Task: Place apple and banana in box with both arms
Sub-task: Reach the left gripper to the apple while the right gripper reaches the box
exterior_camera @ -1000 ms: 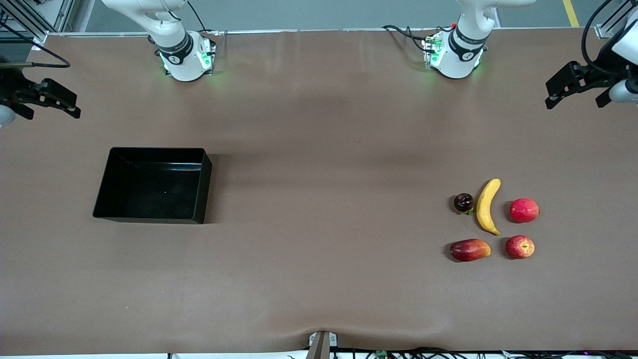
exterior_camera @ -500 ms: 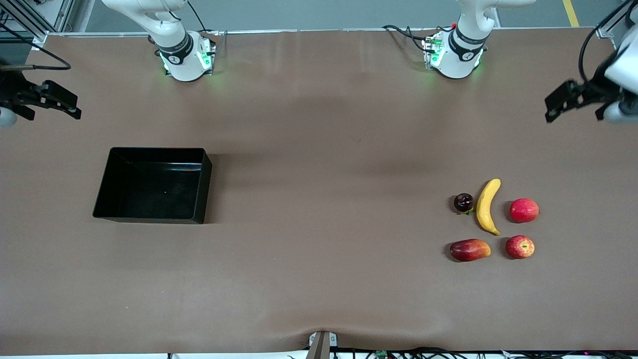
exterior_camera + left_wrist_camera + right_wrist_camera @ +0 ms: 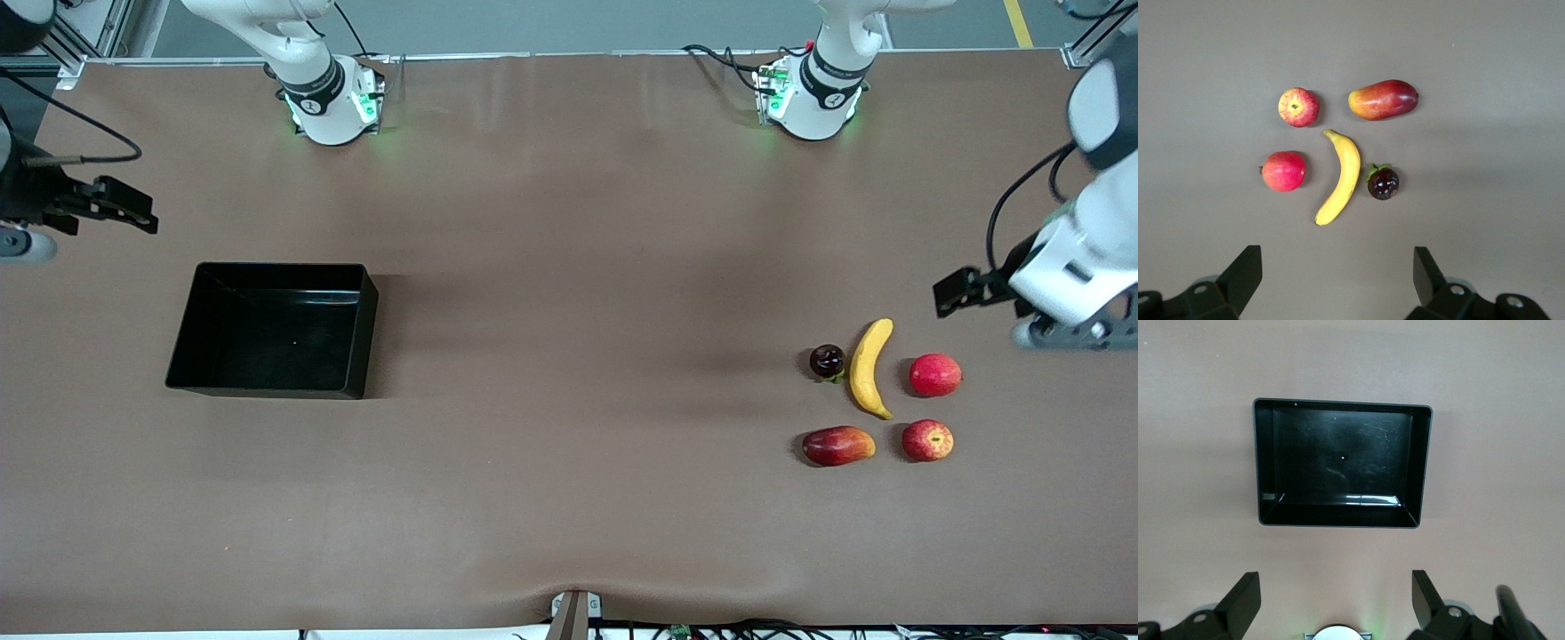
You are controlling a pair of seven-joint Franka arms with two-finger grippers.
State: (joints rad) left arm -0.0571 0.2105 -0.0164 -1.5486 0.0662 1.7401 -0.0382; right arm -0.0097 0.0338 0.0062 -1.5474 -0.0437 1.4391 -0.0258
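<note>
- My left tool (image 3: 949, 299) hangs spread and empty over bare tabletop (image 3: 569, 498) beside the fruit; my right tool (image 3: 133, 213) hangs spread near the box (image 3: 267, 382).
- The banana (image 3: 869, 369) lies in the middle of the fruit cluster; the apple (image 3: 927, 440) sits nearest the camera. I judge the banana wants a grip across its middle.
- Crowding it: a dark plum-like fruit (image 3: 827, 360) just beside, a pink-red fruit (image 3: 934, 374), a mango-like fruit (image 3: 837, 445).
- The box is empty, well apart.
</note>
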